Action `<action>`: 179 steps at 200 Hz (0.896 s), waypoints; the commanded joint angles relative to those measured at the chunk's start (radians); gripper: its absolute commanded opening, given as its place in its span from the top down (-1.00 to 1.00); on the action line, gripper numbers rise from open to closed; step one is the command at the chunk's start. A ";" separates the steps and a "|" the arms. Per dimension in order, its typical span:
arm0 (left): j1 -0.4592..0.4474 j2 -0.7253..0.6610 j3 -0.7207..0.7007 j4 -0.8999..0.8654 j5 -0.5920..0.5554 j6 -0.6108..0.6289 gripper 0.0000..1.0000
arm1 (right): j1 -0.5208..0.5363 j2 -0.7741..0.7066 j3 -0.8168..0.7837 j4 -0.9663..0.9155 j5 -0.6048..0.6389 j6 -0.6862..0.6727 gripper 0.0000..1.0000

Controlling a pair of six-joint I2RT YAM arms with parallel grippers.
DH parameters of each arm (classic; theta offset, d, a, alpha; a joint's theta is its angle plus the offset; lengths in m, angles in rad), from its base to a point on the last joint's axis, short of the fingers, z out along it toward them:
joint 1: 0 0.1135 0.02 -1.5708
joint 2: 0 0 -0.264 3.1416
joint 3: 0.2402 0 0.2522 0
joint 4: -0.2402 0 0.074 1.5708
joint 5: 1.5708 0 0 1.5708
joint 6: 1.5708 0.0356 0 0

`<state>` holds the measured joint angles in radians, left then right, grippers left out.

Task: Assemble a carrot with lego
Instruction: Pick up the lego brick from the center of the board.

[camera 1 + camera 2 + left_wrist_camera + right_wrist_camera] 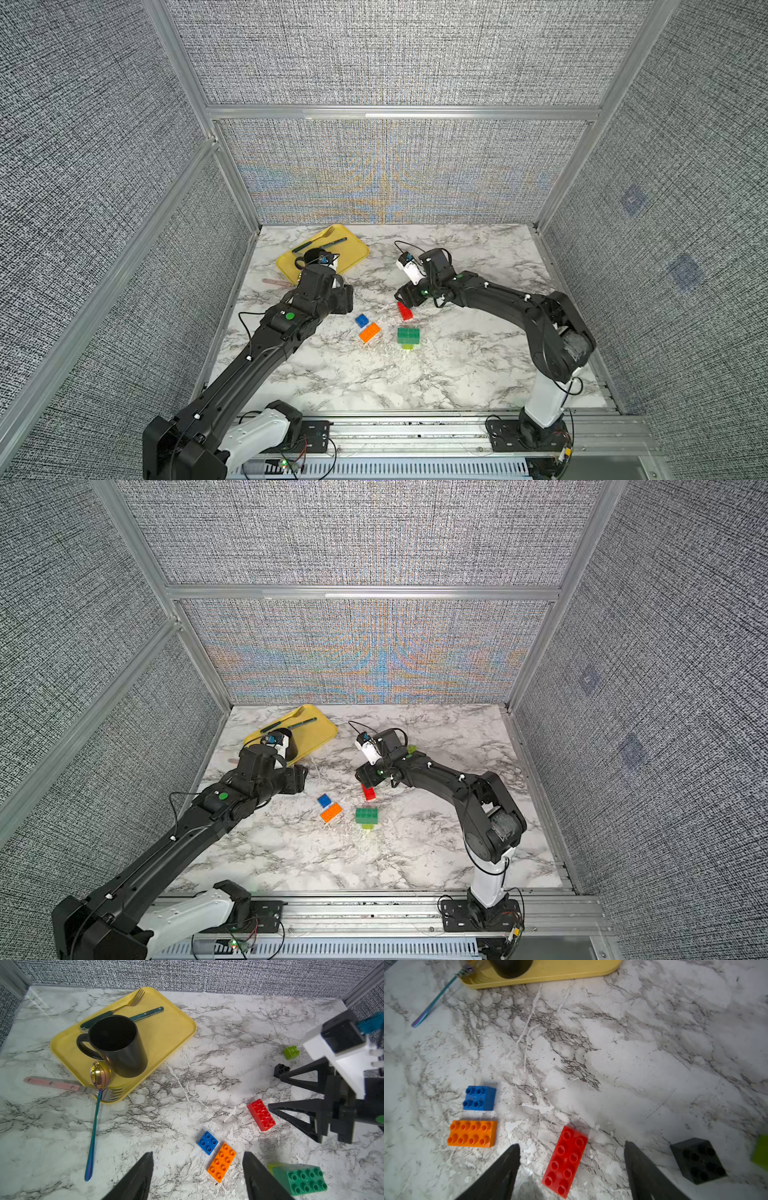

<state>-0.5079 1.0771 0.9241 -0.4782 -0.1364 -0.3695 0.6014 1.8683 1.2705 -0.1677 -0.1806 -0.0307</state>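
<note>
Marble tabletop (457,365), white with grey veins, boxed in by grey woven walls (395,54).

We note the right gripper (571,1144) low over the table. Its jaws stand wide apart and straddle the red brick (564,1161). The brick lies flat, studs up, with table showing on both sides, so neither finger touches it.

The black brick (697,1160) sits just outside one of those fingers. A loose lime brick (291,1052) lies a little beyond it.

The left gripper (197,1152) hangs above the table with its jaws also apart and nothing held. In its wrist view we see the orange brick (222,1161) and blue brick (207,1142) on the table past the fingertips. They lie just beside each other, corners nearly meeting.

The carrot stack (408,334) is only begun: dark green on top, a lime layer (407,345) showing underneath. It stands on the table nearer the camera than the red brick and apart from it, with the orange brick at its side. Neither gripper touches it.

At the far left corner lies a yellow tray (166,1032) with a black mug (118,1047) standing on it and cutlery behind the mug. A spoon (100,1074) rests its bowl on the tray rim, with its handle down on the marble.
</note>
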 commanded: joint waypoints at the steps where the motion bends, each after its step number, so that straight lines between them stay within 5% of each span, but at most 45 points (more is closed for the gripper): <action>1: 0.000 -0.003 -0.010 0.021 -0.019 -0.024 -0.43 | 0.009 0.048 0.042 -0.057 0.062 0.055 -0.62; 103: 0.000 -0.005 -0.029 0.052 0.038 -0.020 -0.44 | 0.032 0.146 0.072 -0.150 0.056 0.049 -0.55; 179: -0.001 0.006 -0.019 0.043 0.034 -0.016 -0.44 | -0.020 0.142 0.054 -0.155 0.059 0.022 0.18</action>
<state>-0.5083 1.0771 0.8955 -0.4438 -0.1017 -0.3927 0.6022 2.0293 1.3453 -0.3111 -0.1329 0.0067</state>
